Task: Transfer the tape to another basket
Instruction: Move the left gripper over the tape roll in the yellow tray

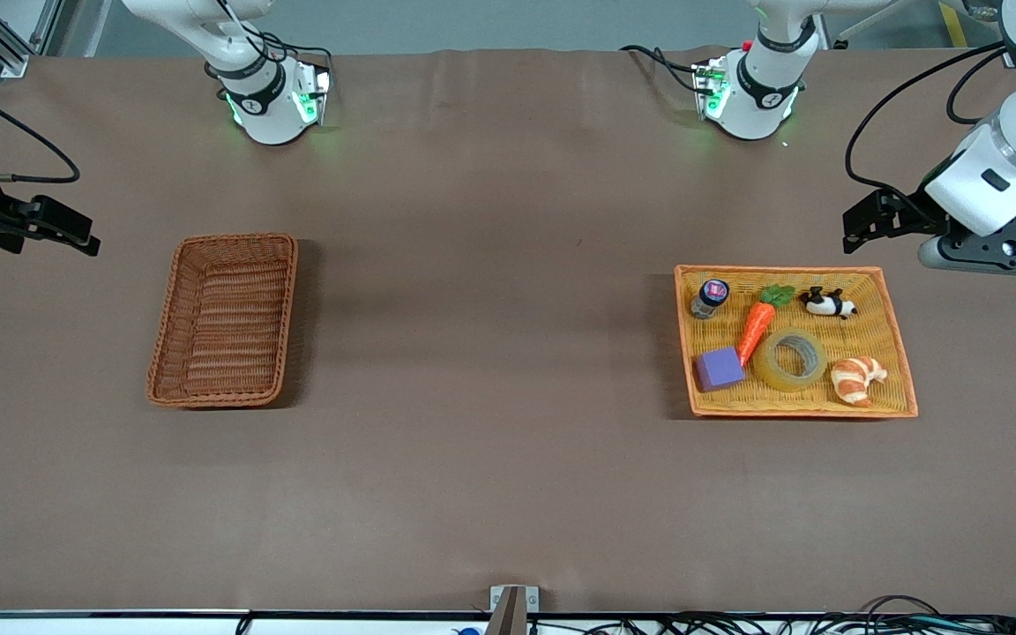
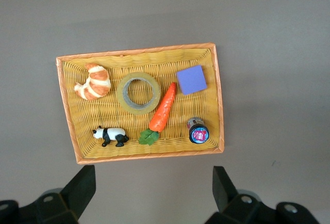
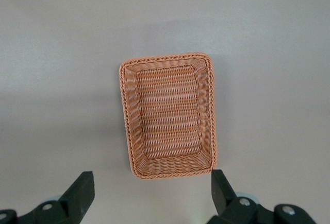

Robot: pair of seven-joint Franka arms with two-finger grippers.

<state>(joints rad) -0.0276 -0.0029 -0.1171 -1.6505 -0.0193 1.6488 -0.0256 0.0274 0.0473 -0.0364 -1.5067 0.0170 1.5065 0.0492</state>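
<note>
The brown tabletop [image 1: 490,459] fills the front view. The orange-yellow tray [image 1: 903,370] sits at right of centre in that frame, toward the left arm's end. The reddish-brown basket [image 1: 224,319] sits at left of centre, toward the right arm's end, with nothing in it.

Left pincer [image 1: 865,225]: upper right of the front frame, hanging over bare tabletop just beside the tray's upper right corner. Its fingers [image 2: 82,185] stand wide apart at the bottom of the left wrist view, holding nothing. Right pincer [image 1: 54,229]: upper left edge of the front frame, over bare tabletop well apart from the basket; fingers [image 3: 81,188] likewise spread and empty. This arm waits.

Tray contents, larger to smaller: the tape [image 1: 790,358], carrot [image 1: 757,328], croissant [image 1: 856,379], purple block [image 1: 719,369], panda figure [image 1: 828,303], small capped jar [image 1: 711,297].

Step in hand, as judged: the reach for the tape, not yet begun. The left pincer should centre over the ring and come straight down. One finger into the grey core and one outside the wall looks the safest hold, taken on the side away from the carrot, which lies just beside the roll. The croissant is also close.

Tape: flat on the tray weave, lower middle of the tray in the front frame, hole facing up. Translucent yellowish winding, grey inner core, weave visible through the hole.
</note>
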